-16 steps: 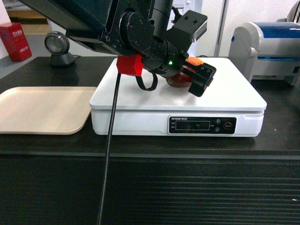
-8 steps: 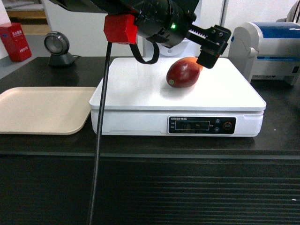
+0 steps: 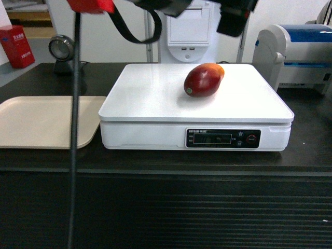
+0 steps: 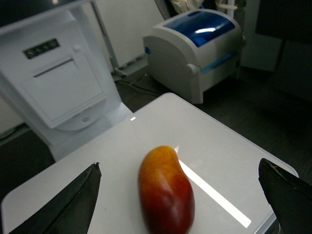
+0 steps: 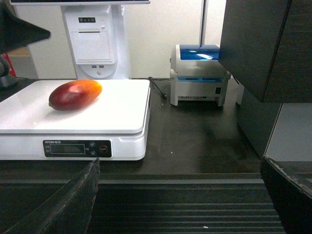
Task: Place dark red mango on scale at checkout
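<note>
A: Where's the fruit?
B: The dark red mango (image 3: pixel 204 80) lies on its side on the scale (image 3: pixel 155 93), upper middle of the head frame, a bit right of the platter's centre, orange end toward the back right. The scale sits on the checkout (image 3: pixel 306 150).

A: Left gripper (image 4: pixel 180 195)?
B: Spread wide, holding nothing. Wrist view shows one black fingertip (image 4: pixel 73 207) at lower left and the other at lower right, with the mango between them, apart from both. In the head view the arm is at the top edge, above the fruit.

A: Right one?
B: The right gripper (image 5: pixel 180 195) is also wide and empty. It's down at the counter front; the mango sits upper left in its frame, well apart.

A: So what's the step?
B: Looks like clearing the arm. I'd go straight up and back, fingers kept wide, so nothing nudges the fruit or presses the platter. It's rounded and could roll if bumped.

A: Anything else nearby?
B: The beige tray (image 3: pixel 41 122) at left and the printer (image 3: pixel 295 54) at right, both off the scale.
</note>
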Available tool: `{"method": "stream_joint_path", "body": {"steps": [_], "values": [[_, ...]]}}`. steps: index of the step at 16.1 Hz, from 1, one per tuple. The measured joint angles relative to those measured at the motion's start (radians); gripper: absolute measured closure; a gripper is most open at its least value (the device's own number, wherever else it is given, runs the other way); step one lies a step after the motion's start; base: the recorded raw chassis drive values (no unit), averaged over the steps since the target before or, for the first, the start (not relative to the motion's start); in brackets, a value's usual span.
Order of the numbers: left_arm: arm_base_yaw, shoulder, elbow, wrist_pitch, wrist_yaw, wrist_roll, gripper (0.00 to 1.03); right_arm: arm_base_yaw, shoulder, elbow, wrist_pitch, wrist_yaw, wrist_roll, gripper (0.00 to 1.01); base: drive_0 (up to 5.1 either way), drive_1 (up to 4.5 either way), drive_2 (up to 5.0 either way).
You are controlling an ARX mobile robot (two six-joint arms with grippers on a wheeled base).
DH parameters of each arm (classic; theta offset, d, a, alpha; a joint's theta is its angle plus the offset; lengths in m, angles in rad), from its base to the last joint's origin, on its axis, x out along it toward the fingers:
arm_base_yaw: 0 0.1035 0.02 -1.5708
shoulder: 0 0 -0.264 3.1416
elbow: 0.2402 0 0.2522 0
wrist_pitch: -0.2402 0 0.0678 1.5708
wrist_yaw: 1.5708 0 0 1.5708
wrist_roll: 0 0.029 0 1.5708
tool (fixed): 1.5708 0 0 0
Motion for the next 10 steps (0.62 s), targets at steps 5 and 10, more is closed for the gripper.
{"method": "stream_joint_path", "body": {"steps": [5, 10], "values": [[0.093, -0.183, -0.176, 0.07, -0.052, -0.049, 0.05, 0.0, 0.0, 0.0, 0.0, 0.0, 0.0, 0.03, 0.0, 0.0, 0.0], [0.227, -0.288, -0.294, 0.146, -0.117, -0.112, 0.09, 0.0, 0.0, 0.0, 0.0, 0.0, 0.0, 0.03, 0.0, 0.0, 0.0]]}}
